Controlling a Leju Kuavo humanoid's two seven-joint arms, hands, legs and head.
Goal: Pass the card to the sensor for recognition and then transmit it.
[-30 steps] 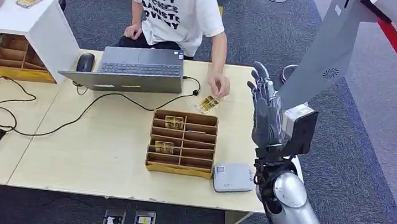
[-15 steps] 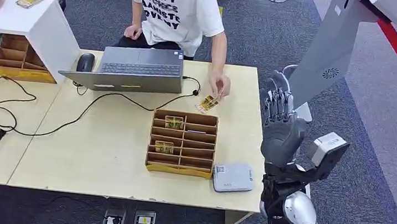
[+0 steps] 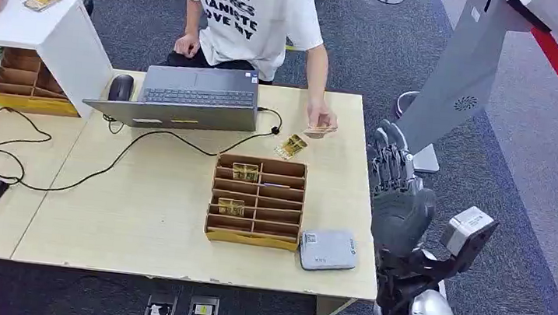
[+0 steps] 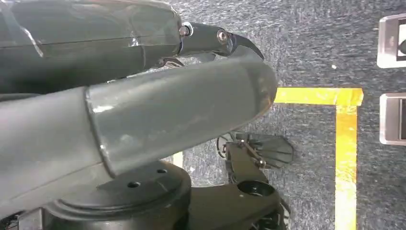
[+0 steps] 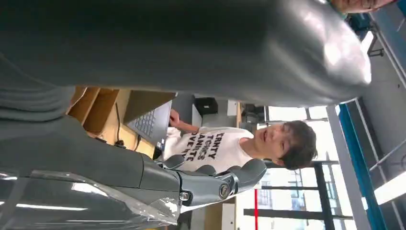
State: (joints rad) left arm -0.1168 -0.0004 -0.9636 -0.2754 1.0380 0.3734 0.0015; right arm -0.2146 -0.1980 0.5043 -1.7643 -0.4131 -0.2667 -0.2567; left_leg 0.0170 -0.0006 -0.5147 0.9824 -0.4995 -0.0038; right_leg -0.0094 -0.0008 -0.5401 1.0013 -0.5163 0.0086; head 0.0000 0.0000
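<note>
A patterned card lies on the wooden table just behind a brown divided box. That box holds two similar cards. A person's hand hovers to the right of the loose card and holds what looks like another card. The grey sensor sits at the table's front right corner. My right hand stands raised off the table's right edge, fingers spread and nothing in it. My left hand hangs over the carpet floor and holds nothing.
A laptop and mouse sit at the back. A white box with a card on top stands at far left over another divided box. A grey stand rises close behind my right hand. Cables cross the table's left half.
My right hand has drawn back to the right, away from the table. The person's hand has left the card on the table and shifted right.
</note>
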